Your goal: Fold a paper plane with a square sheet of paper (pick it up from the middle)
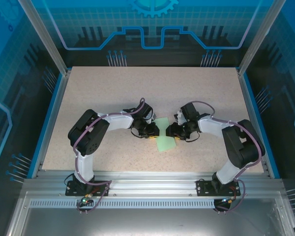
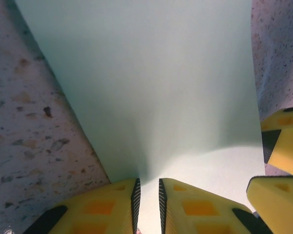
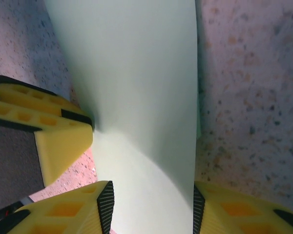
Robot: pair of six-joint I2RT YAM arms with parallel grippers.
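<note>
The left gripper was slightly open around the square sheet of paper, which bowed between the parted fingers of the right gripper, so a clean crease likely needed them closing squarely, edges aligned.

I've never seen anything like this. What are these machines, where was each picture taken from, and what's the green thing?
These are two robot arms bolted to a speckled table. The wide picture looks down from above and behind them. The other two come from cameras on each wrist, so the yellow shapes at the bottom are that arm's own fingers. Between the arms is a square sheet of paper, pale green. The left gripper is slightly open at its edge; the right gripper has its jaws apart with the sheet between them.
</note>
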